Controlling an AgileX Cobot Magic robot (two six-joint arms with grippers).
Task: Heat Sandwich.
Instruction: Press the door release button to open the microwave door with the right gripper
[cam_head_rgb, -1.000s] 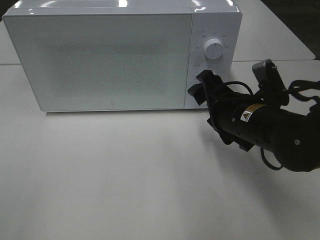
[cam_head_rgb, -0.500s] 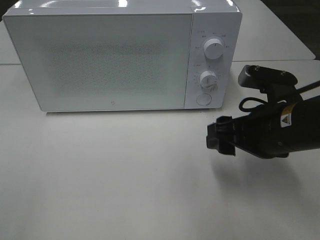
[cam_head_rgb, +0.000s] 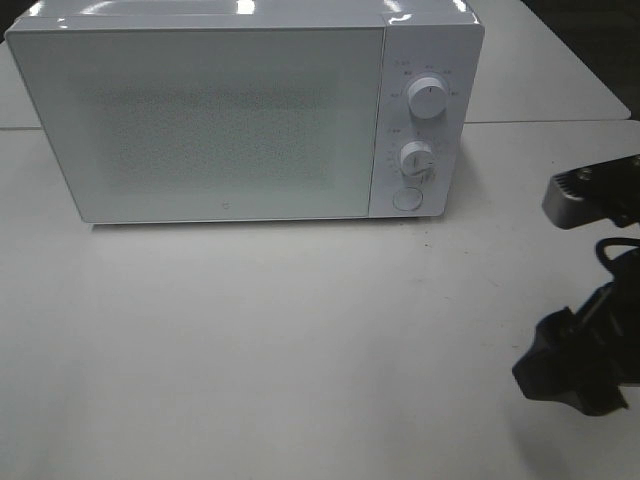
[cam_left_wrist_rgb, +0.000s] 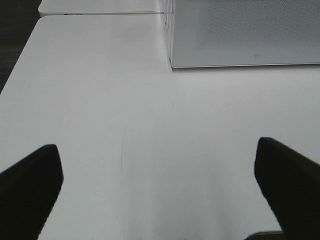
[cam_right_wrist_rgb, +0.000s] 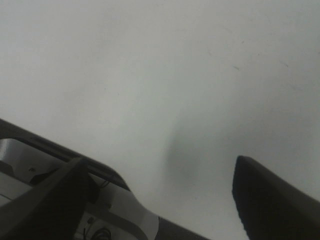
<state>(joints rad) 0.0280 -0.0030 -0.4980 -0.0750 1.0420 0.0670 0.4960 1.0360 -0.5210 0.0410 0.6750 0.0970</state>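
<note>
White microwave (cam_head_rgb: 230, 115) stood shut, interior obscured; right gripper (cam_head_rgb: 550, 362), edge-cropped, had withdrawn near-right, jaws apart; left gripper (cam_left_wrist_rgb: 157, 150) jaws likewise.

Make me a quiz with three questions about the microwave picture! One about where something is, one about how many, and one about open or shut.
1. Where is the right gripper compared with the microwave?
A) on its top
B) touching its dials
C) away from it, over the table, in front and to the right

2. How many dials sit above the round button?
A) one
B) two
C) four

3. How is the microwave's door?
A) shut
B) wide open
C) taken off

Answers:
1 C: bare table lies between the gripper and the microwave.
2 B: there is an upper dial and a lower dial.
3 A: the door sits flush with the front.
</note>
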